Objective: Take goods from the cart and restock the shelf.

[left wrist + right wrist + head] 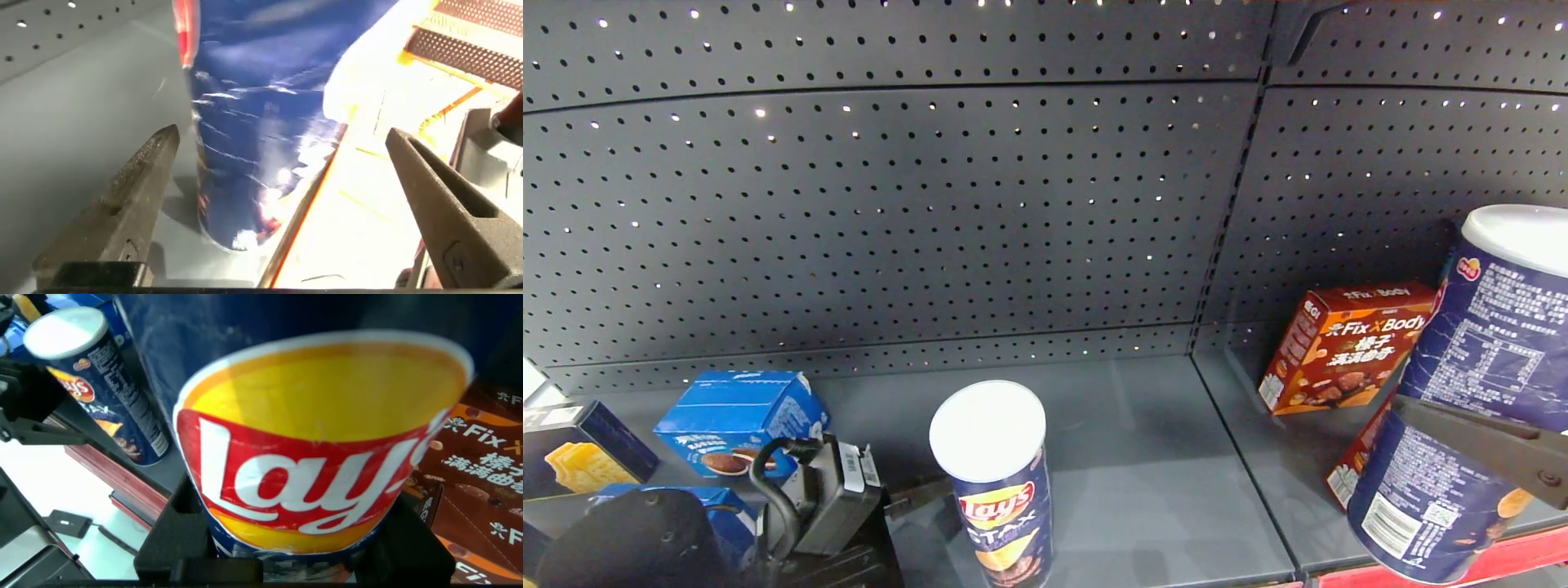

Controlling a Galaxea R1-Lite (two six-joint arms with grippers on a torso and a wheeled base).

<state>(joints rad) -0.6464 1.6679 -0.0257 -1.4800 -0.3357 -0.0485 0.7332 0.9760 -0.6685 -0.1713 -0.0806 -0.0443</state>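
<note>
Placement stage of restocking. A held can (1462,392) of crisps, lid on and tilted, is clamped by the right gripper (1486,437) over the front edge of the right bay of the shelf (1143,457). A red box (1339,347) is stood upright just behind it. The left gripper (282,139) is spread wide and empty, with a standing can (1001,482) seen just beyond its jaws, near the left bay's front edge. A blue box (739,420) and a dark box (580,449) are set at that bay's left end. Two hazards are judged likely: the tilted base may be caught on the front edge or driven into the red box, and the standing can may be toppled by a nudge from the open jaws. Contents of cans and boxes are hidden.
</note>
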